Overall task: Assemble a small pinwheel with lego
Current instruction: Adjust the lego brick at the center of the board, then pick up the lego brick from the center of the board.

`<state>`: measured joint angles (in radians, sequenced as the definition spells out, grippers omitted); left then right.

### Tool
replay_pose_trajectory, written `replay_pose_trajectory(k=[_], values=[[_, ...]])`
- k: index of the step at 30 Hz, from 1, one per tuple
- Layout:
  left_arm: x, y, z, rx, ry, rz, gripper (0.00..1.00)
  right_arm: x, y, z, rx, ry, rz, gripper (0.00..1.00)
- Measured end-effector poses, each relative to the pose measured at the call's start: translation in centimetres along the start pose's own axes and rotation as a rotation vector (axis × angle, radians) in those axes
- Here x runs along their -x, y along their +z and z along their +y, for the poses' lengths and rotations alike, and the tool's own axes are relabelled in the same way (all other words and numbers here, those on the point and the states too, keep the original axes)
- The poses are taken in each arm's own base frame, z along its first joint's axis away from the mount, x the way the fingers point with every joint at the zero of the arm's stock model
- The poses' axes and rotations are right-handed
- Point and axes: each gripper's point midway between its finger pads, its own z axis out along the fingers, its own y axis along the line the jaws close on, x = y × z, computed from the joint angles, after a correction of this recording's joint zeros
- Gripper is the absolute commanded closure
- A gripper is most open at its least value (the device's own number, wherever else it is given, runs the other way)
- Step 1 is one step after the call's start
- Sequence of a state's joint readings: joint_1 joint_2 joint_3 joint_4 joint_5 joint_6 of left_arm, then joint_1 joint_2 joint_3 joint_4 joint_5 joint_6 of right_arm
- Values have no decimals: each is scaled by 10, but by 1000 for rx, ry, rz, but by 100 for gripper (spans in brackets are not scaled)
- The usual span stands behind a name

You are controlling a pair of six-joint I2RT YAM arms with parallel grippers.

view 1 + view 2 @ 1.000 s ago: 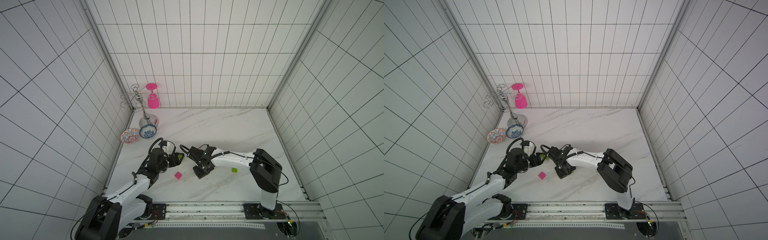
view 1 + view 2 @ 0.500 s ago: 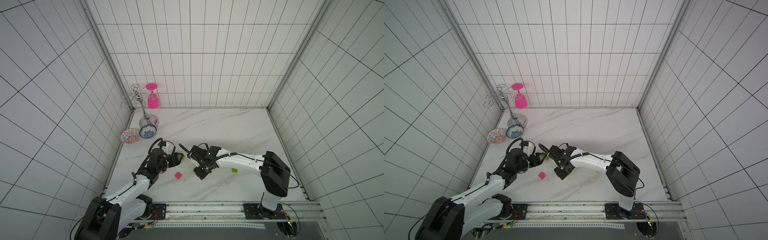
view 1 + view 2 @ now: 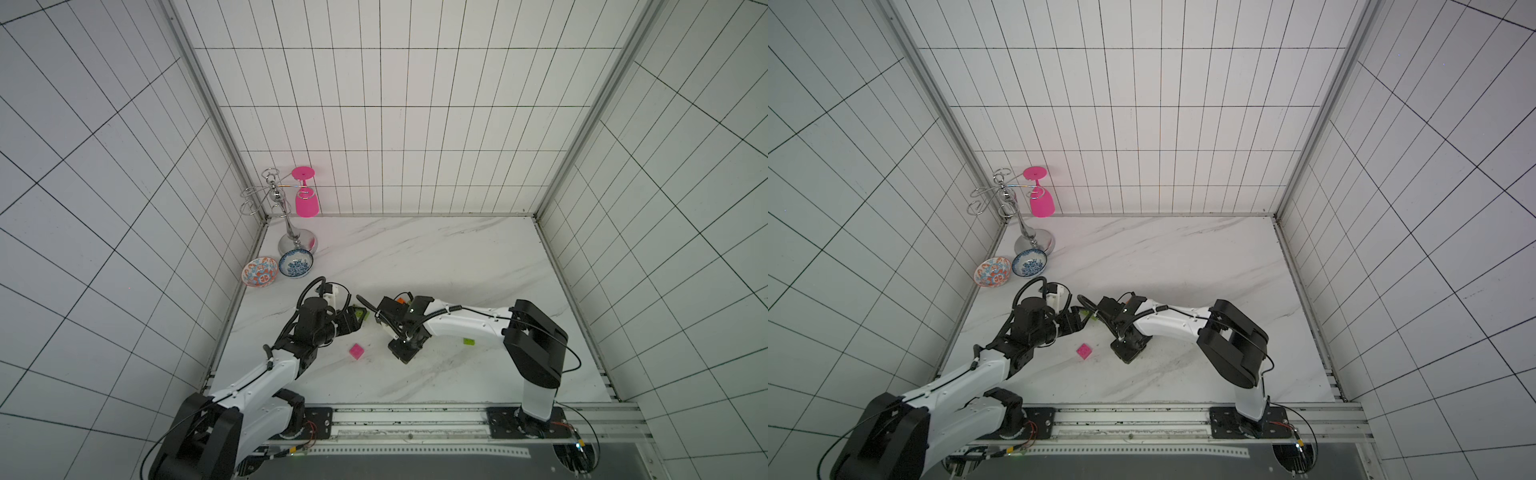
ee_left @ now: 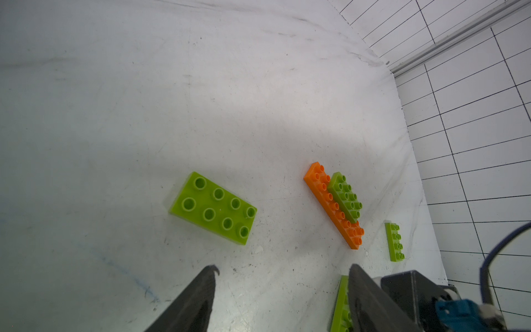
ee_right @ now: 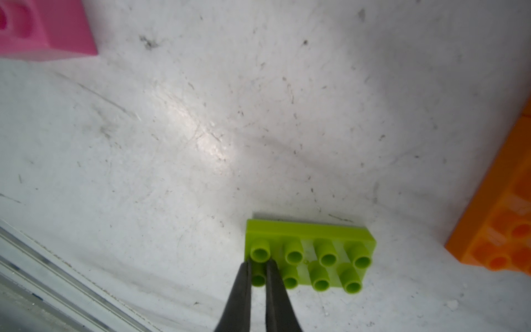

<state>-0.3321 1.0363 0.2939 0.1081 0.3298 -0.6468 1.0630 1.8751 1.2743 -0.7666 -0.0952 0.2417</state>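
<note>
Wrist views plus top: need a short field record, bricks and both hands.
left hand: open, nothing between its fingers
right hand: fingers almost together over a corner stud of a green brick; grip unclear
orange bar: flat on the table, stacked green brick on top
loose green brick: studs up, apart from the bar
pink brick: alone on the table, untouched

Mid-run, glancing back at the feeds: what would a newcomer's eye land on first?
The pink goblet hanging upside down on a chrome rack in the back-left corner stands out first, then the loose pink square brick on the white marble table, front and left of centre. The left wrist view shows an orange brick bar carrying a lime-green brick; the right wrist view shows the right gripper with its tips at one end of a second lime-green brick.
</note>
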Motion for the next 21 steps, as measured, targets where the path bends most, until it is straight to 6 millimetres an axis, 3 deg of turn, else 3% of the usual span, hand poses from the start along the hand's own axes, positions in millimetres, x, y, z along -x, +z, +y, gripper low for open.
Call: replay_pose_trajectory(k=[3,10,21], values=[[-1,0,1,2,-1,0,26,-2,2,-2,-11,28,9,77],[0,0,1,4,-1,-1,26,-3,3,-2,-18,99,8,77],[-1,0,2,6,-2,2,26,-6,3,-3,-55,140,7,89]])
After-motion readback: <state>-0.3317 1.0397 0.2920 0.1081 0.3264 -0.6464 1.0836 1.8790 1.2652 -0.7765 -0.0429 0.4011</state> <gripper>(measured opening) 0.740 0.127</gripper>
